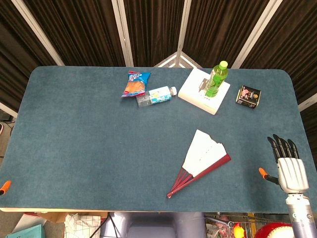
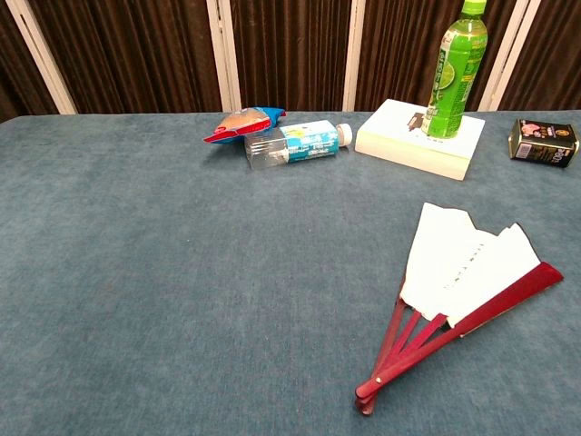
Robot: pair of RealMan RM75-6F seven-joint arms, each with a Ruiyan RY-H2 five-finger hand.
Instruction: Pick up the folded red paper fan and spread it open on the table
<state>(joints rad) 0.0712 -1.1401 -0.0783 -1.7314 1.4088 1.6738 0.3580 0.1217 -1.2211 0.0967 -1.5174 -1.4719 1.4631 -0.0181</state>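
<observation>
Of the left hand only the orange thumb tip shows, at the left edge of the head view. The right hand (image 1: 291, 166) shows only in the head view, beside the right edge of the table (image 1: 74, 148); its arm is cut off by the bottom edge of the picture, and the chest view does not show it at all. In the chest view the cap of the green bottle (image 2: 457, 73) is cut by the top edge. The print on the small dark tin (image 1: 247, 96) is too small to read.
</observation>
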